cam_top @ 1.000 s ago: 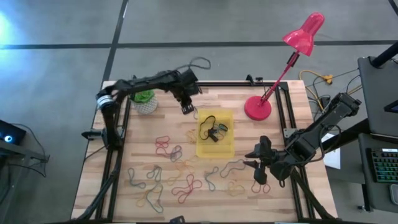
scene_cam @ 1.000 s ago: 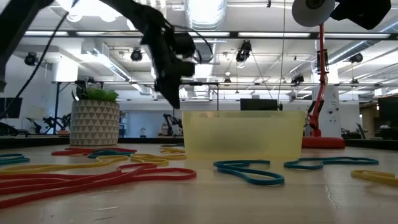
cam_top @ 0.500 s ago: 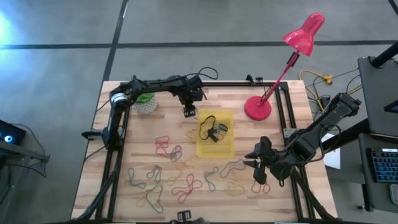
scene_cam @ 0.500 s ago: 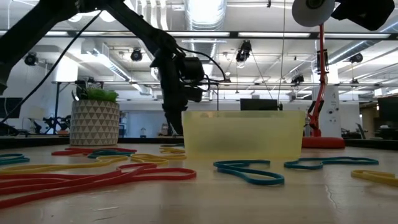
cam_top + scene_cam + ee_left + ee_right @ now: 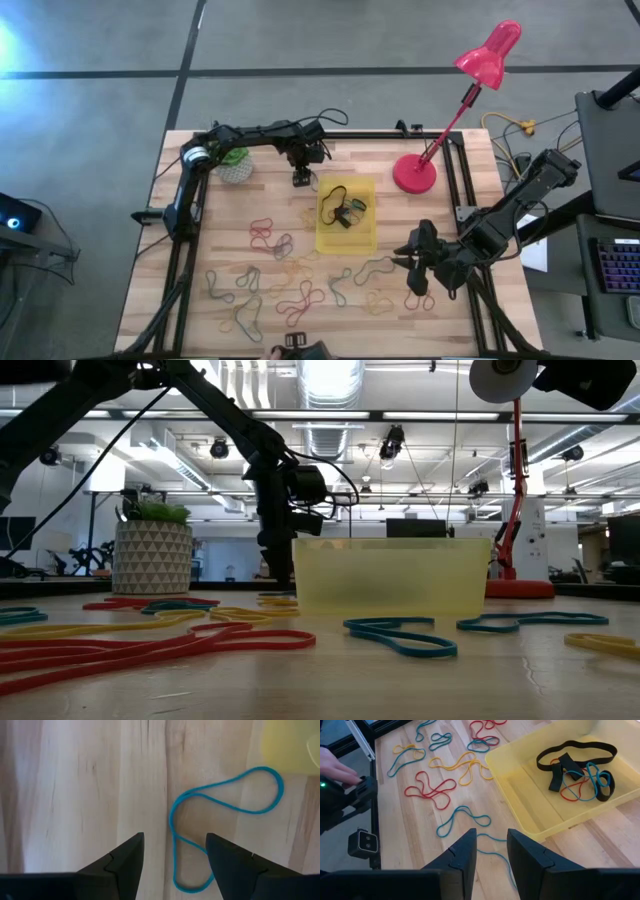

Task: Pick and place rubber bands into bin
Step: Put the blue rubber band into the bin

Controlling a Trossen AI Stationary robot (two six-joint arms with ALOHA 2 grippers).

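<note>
While one bin [image 5: 346, 228] holds several rubber bands [image 5: 577, 770], the left claw [image 5: 175, 851] gapes wide, the right claw [image 5: 491, 845] narrow.

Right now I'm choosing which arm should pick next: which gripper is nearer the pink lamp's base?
Right. The left gripper hovers across the bin's far end from the lamp base; the right gripper sits nearer, toward the table's near edge beside the bin.

A grey concrete floor [image 5: 100, 40] surrounds the wooden table [image 5: 470, 180], under bright ceiling lights [image 5: 325, 375].
</note>
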